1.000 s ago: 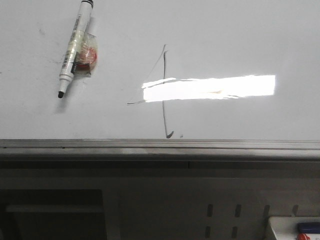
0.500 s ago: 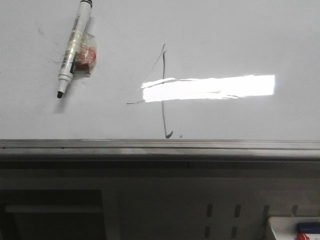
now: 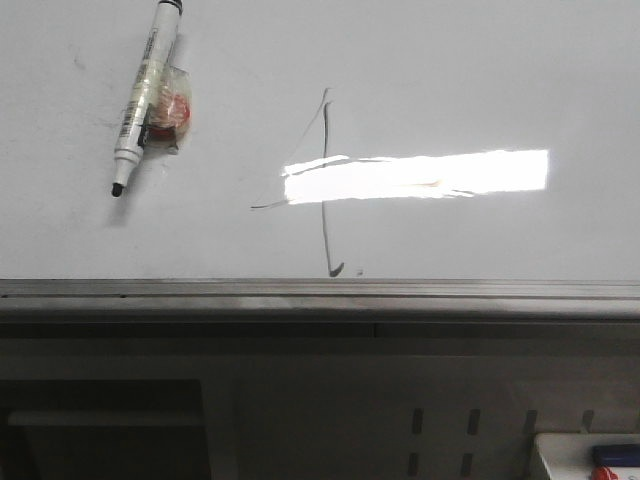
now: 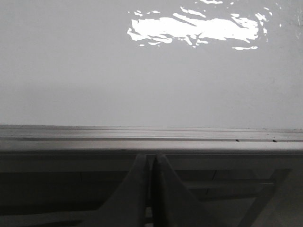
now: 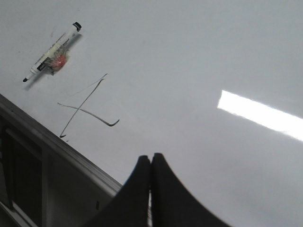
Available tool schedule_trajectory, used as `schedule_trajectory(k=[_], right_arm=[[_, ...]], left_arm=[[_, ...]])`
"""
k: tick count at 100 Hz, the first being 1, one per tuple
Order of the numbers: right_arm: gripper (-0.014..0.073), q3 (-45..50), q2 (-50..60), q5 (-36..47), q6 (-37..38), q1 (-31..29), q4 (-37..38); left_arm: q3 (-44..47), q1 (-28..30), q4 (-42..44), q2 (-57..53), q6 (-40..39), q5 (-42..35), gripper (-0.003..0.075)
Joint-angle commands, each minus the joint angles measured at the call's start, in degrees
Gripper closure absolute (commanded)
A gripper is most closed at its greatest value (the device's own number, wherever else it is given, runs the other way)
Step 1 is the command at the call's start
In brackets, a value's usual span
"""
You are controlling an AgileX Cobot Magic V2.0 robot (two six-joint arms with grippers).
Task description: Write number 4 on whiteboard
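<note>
The whiteboard [image 3: 480, 70] fills the front view, with its grey edge rail [image 3: 320, 292] along the near side. The number 4 [image 3: 324, 180] is drawn on it in thin dark strokes, partly washed out by a bright light reflection [image 3: 420, 175]. It also shows in the right wrist view [image 5: 83, 109]. A white marker [image 3: 146, 95] with a black tip lies on the board to the left of the 4, with a small red and clear piece [image 3: 172, 112] beside it. My left gripper [image 4: 151, 158] is shut and empty at the rail. My right gripper [image 5: 151, 158] is shut and empty above the board.
Below the rail is a dark frame with slotted panels [image 3: 440, 440]. A white tray corner with blue and red items [image 3: 600, 460] sits at the lower right. The marker also shows in the right wrist view [image 5: 52, 52].
The front view has shifted slightly: the marker and the 4 sit a couple of pixels further to the left than a second ago. Nothing on the board has changed.
</note>
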State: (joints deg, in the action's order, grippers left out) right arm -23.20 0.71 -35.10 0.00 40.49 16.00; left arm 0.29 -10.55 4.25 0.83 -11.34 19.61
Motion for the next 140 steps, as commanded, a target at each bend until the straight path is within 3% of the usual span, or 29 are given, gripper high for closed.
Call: schedule_trajectory(k=[1,49,55,70,88,111,140], right_arm=[[0.0638,-1.2,-1.0,4.2,0.4,-0.3,1.1],[0.0638,1.3,-1.0,3.0,2.6,-1.5,3.8],[0.0638,4.5,-1.0,7.5,8.1,-4.4,3.8],[0.0638,14.2,-1.0,21.4,9.4,-14.2,3.4],[0.0638,25.4,-1.0,33.3,9.4,-27.1,-8.8],[0.0638,25.2,0.7,16.5,9.4,-31.7,-9.3],[0.0638,25.2,0.7,17.2,9.4,-31.8,-9.2]], left_arm=[[1.9,0.0,-0.6,0.5,-0.4,-2.6,0.0741],[1.9,0.0,-0.6,0.5,-0.4,-2.6,0.0741],[1.9,0.0,-0.6,0.5,-0.4,-2.6,0.0741],[1.9,0.0,-0.6,0.5,-0.4,-2.6,0.0741],[1.9,0.0,-0.6,0.5,-0.4,-2.6,0.0741],[1.9,0.0,-0.6,0.5,-0.4,-2.6,0.0741],[1.9,0.0,-0.6,0.5,-0.4,-2.6,0.0741]])
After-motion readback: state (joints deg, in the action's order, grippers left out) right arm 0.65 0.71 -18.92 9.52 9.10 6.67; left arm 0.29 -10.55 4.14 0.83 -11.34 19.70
